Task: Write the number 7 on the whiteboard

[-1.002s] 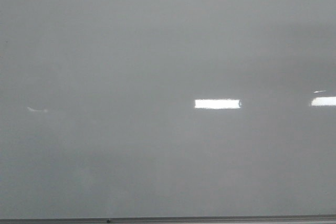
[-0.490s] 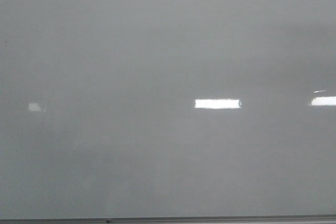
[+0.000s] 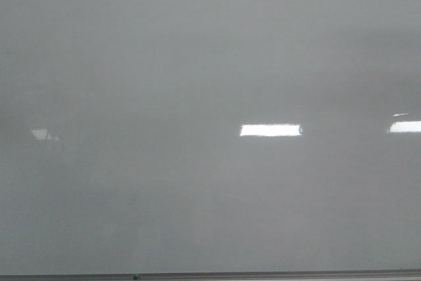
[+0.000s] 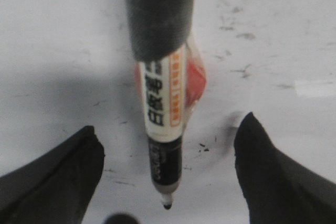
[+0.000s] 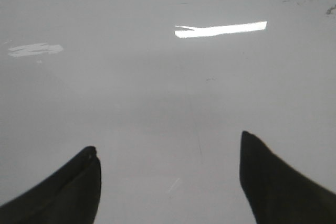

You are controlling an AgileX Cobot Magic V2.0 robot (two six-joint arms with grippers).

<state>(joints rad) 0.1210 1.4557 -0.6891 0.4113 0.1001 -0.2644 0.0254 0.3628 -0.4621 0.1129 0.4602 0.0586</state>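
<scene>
Here, the whiteboard fills the front view edge to edge, glossy pale grey, w/ its thin grey frame strip running along the lower edge. No marker line shows on it from the front; only faint smudges and specks show in the left wrist view. Bright rectangular light reflections sit right of centre. The left gripper faces the board w/ a marker, not yet gripped, between its spread fingers, tip toward the surface; contact can't be told. The right gripper hangs w/ jaws apart, nothing between them.
</scene>
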